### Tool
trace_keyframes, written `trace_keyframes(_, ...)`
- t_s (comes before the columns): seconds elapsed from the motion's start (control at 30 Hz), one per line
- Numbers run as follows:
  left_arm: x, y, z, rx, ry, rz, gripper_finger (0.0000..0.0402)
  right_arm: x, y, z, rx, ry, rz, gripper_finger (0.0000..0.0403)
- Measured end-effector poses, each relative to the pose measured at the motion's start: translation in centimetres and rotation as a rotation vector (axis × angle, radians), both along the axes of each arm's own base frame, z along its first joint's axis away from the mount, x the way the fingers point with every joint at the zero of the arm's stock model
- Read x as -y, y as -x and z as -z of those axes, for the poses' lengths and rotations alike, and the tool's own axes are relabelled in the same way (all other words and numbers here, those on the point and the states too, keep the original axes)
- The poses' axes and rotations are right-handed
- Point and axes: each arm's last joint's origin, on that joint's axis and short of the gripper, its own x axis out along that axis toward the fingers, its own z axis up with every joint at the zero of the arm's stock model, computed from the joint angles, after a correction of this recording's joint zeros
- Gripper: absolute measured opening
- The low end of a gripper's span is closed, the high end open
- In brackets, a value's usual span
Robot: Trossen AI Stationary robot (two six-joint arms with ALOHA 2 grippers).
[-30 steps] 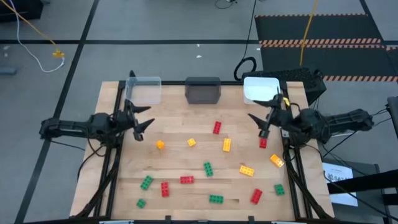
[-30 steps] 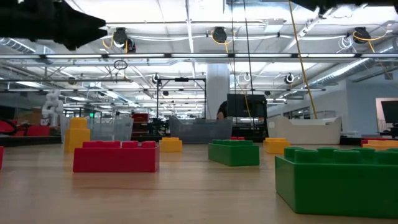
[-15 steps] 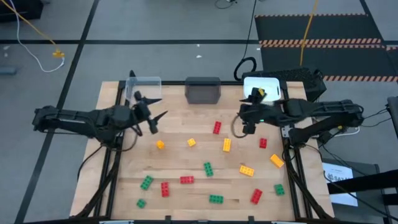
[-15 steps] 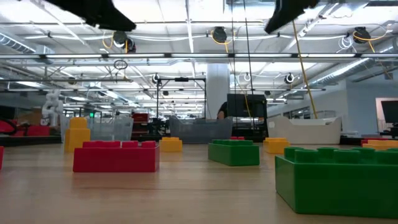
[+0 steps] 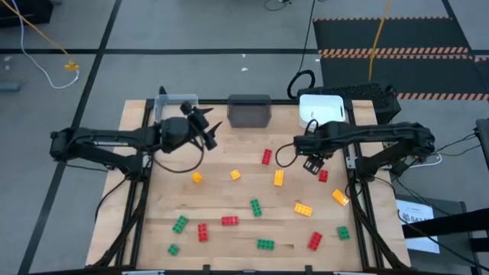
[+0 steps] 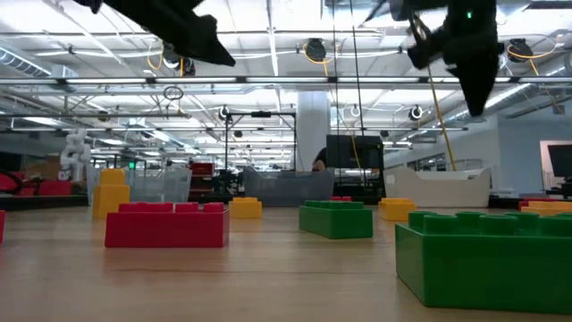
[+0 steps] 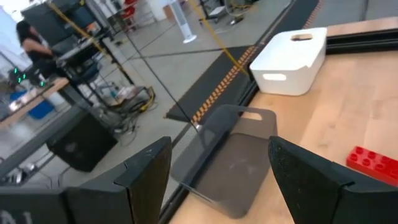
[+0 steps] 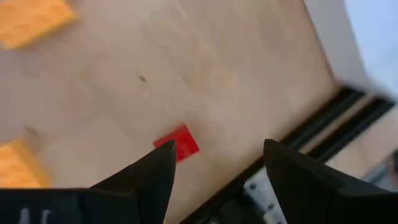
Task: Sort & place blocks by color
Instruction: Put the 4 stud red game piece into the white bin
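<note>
Both jaws gaping, nothing held: right gripper [image 5: 312, 165] hanging over red block [image 5: 322, 176], needing descent; left gripper [image 5: 208, 131] hovering beside dark grey bin [image 5: 249, 111].

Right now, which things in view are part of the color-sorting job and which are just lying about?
Job:
- blocks on the table: red, yellow, green and more
- clear bin, dark grey bin, white bin
- left gripper and right gripper, both open and empty

Lying about:
- yellow cable on the floor
- striped floor mat
</note>
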Motion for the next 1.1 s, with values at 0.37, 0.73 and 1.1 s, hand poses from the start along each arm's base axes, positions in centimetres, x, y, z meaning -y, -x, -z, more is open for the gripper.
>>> trace_keyframes(0.37,-0.8,-0.9,0.4,-0.009,-0.031,0.019,0.0269,-0.6,3.0,5.9,-0.193,-0.162,0.193,0.0244)
trace_keyframes(0.73,-1.0,-0.5,-0.2,-0.009,-0.079,0.022,0.0269,-0.6,2.0,7.0,0.005,-0.195,0.233,0.0245)
trace_keyframes(1.1,-1.1,-0.5,-0.2,-0.008,-0.077,0.016,0.0269,-0.7,3.4,9.9,-0.035,-0.193,0.235,0.0245)
